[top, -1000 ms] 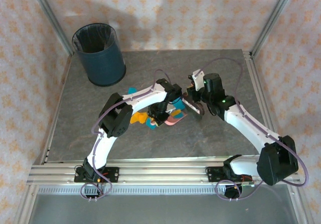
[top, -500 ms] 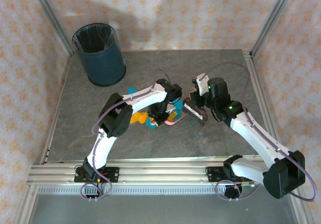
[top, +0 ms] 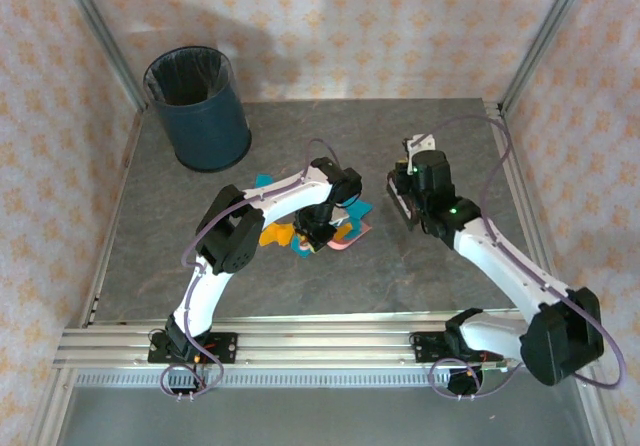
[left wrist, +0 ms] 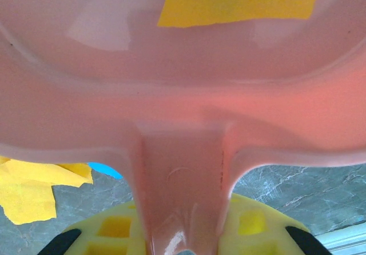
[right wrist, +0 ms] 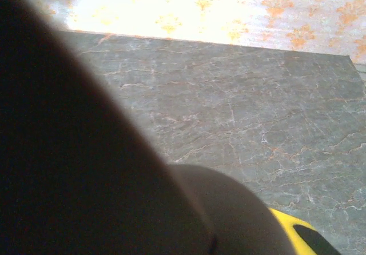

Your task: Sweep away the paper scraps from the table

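Scraps of paper (top: pixel 277 234), orange-yellow and teal, lie bunched near the middle of the table (top: pixel 420 266), close around the left arm's wrist, with one teal piece a little farther back toward the dark blue bin (top: pixel 200 111) in the far left corner. The left gripper (top: pixel 318 228) is clamped on the handle of a pink dustpan (left wrist: pixel 183 95), whose mouth faces away from the arm. From the wrist you can see one yellow scrap (left wrist: pixel 240 0) lying inside the pan and more yellow and a bit of teal on the stone-patterned top beside the handle. The right gripper (top: pixel 405 201) hangs just to the right of the pile, apart from the dustpan, its jaws closed tight on a dark tool (right wrist: pixel 68 152). I cannot tell whether that tool touches the table.
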`<state>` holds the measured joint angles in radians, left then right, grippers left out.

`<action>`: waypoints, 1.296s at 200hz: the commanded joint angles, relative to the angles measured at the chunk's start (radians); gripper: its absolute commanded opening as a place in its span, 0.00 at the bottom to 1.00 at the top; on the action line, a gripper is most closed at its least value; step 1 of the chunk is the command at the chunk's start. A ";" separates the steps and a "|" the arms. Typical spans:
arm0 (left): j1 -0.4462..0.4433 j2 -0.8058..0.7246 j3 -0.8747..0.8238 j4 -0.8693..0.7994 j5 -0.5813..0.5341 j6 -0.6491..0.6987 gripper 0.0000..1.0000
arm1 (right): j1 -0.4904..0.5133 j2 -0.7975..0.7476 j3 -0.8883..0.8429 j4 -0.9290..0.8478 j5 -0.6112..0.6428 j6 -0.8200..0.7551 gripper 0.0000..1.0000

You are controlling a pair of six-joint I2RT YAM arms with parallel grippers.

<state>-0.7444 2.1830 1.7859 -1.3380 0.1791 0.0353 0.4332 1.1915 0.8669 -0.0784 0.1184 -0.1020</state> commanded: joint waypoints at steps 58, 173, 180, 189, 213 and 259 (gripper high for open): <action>-0.001 -0.032 -0.020 -0.010 0.013 0.011 0.00 | 0.005 0.160 0.057 0.146 -0.096 -0.019 0.00; -0.006 -0.010 0.013 -0.028 0.013 0.022 0.00 | 0.005 0.080 0.004 0.021 -0.400 -0.056 0.00; -0.007 -0.010 0.013 -0.029 0.013 0.023 0.00 | 0.004 0.070 0.000 0.010 -0.407 -0.056 0.00; -0.007 -0.009 0.014 -0.028 0.014 0.023 0.00 | 0.004 0.057 -0.005 -0.008 -0.416 -0.057 0.00; -0.012 -0.008 0.018 -0.028 0.013 0.027 0.00 | 0.004 0.018 -0.011 -0.053 -0.416 -0.059 0.00; -0.023 -0.005 0.026 -0.039 0.019 0.043 0.00 | 0.005 -0.106 -0.044 -0.083 -0.290 -0.051 0.00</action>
<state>-0.7506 2.1830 1.7889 -1.3357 0.1841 0.0505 0.4335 1.1709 0.8406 -0.1417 -0.2615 -0.1535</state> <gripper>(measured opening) 0.230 0.259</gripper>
